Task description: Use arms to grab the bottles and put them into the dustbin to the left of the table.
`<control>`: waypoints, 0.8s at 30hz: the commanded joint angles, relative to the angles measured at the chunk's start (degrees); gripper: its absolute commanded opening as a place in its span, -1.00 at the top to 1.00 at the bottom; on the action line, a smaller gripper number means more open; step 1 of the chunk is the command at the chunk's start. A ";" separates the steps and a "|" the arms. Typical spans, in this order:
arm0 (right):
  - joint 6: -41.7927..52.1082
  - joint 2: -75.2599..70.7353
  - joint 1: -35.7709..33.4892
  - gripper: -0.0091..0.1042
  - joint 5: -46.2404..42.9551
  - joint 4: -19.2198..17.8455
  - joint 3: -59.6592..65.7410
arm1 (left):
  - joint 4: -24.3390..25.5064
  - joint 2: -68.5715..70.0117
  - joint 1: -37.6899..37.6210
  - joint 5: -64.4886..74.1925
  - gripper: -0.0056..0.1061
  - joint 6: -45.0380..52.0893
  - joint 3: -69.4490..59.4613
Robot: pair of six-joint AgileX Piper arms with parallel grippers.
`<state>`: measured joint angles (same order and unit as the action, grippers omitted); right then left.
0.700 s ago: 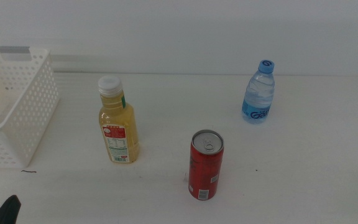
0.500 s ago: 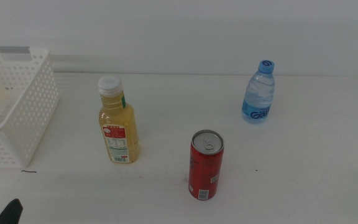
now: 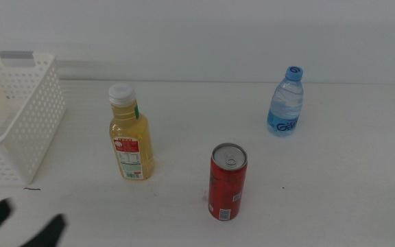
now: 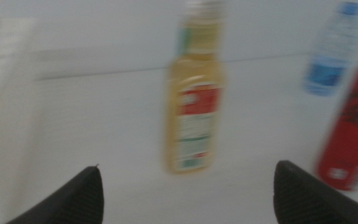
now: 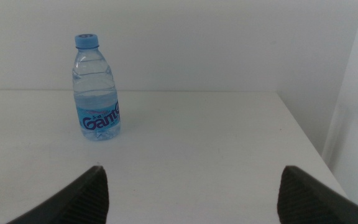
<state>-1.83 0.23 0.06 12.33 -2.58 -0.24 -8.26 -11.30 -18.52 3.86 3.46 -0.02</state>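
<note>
The juice bottle (image 3: 130,134) stands upright on the table (image 3: 334,185), and serves here as the mark for everything else. The bin (image 3: 20,116) sits to its left at the table's left edge, well apart from it, a white perforated basket with a grey strip on the far rim; from the middle view its inside looks bare, though only part of it shows. The can (image 3: 227,181) stands upright to the right of the juice bottle and nearer the camera, apart from it. The water bottle (image 3: 286,101) stands upright further right again and further back, well apart from both. The left gripper (image 3: 22,225) shows in the middle view as two blurred dark tips at the lower left corner, nearer the camera than the juice bottle and off to its left, just in front of the bin's near corner. Its jaws are spread wide and hold nothing; in the left wrist view, which is smeared by motion, the juice bottle (image 4: 194,93) appears between the two tips but well beyond them, with the can (image 4: 352,124) and the water bottle (image 4: 331,50) off to one side. The right gripper (image 5: 191,190) is out of the middle view; its wrist view shows its jaws wide apart and empty, facing the water bottle (image 5: 96,87) across bare table.
</note>
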 commanded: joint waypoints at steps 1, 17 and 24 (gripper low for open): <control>0.20 -0.23 -0.28 -0.78 -0.74 -0.19 0.24 | -0.18 -8.05 -7.07 -10.78 -0.78 -0.47 0.02; 0.20 -0.23 -0.28 -0.78 -0.74 -0.19 0.24 | -2.14 -62.37 -35.17 -69.85 -0.78 -3.46 0.02; 0.20 -0.23 -0.28 -0.78 -0.74 -0.19 0.24 | -3.65 -71.83 -35.17 -73.83 -0.78 -7.18 0.02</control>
<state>-1.83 0.23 0.06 12.33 -2.58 -0.24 -11.02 -82.36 -53.22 -68.21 -1.45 0.18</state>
